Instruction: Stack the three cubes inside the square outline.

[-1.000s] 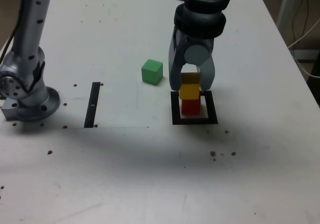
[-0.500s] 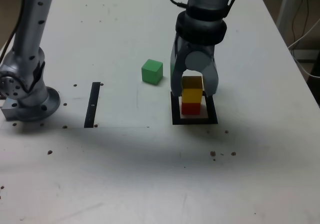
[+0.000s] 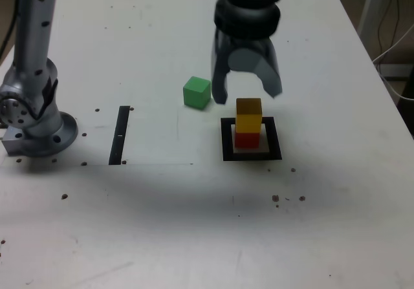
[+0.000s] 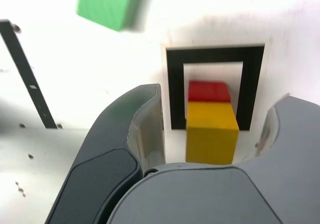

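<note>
On the desk (image 3: 162, 231), the square outline (image 3: 227, 141) lies flat, its white centre partly covered. The red cube (image 3: 247, 140) sits inside it, mostly hidden under the yellow cube (image 3: 248, 115); the wrist view shows one of its sides, and the two are roughly aligned. The yellow one, matte and darker on top in the exterior view, stands upright, slightly toward three o'clock of where it was a second ago. At nine o'clock from the outline is a thin black strip (image 3: 119, 135). Farther off, toward ten o'clock, the matte green cube (image 3: 196, 92) has not moved. The end effector (image 3: 248, 99), earlier around the yellow cube, has risen toward twelve o'clock, fingers spread apart and holding nothing. It is motion-blurred; the arm (image 3: 35, 37) is cut off at the top edge.
</note>
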{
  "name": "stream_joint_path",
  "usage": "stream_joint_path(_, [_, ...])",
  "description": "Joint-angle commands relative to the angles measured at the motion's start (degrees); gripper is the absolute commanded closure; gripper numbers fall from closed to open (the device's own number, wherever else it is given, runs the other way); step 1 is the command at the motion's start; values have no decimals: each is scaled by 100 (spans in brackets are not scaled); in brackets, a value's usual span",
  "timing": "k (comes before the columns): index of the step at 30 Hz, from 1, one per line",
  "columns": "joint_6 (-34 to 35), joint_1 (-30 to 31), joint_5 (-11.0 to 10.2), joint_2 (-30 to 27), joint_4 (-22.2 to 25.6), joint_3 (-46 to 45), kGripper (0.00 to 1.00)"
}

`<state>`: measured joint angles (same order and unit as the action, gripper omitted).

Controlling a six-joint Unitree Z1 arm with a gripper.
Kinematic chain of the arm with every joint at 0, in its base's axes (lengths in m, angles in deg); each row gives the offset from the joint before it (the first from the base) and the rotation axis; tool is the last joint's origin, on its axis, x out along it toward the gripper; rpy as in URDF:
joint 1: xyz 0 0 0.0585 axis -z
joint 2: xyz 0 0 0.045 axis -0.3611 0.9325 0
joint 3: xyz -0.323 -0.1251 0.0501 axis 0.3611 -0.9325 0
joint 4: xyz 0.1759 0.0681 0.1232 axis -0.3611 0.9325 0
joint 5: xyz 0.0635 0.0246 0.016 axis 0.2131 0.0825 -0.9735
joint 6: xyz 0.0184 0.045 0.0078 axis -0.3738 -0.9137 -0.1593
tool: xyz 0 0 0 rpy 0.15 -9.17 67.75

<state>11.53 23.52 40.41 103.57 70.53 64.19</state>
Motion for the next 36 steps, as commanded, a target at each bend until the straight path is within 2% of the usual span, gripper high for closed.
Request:
stream_joint_path(1, [23, -86, -112, -184, -2, -139, 1])
stream_joint_path(8, [-78, -571, -334, -594, -75, -857, 1])
stream_joint_path(14, [-316, -989, -357, -741, -288, -1415, 1])
stream_joint_path(21, [-466, -1186, -397, -669, -714, -1924, 1])
stream_joint_path(28, [-752, -1266, -421, -480, -1194, -2068, 1])
stream_joint_path(36, [-1623, -1358, -390, -257, -1747, -2273, 0])
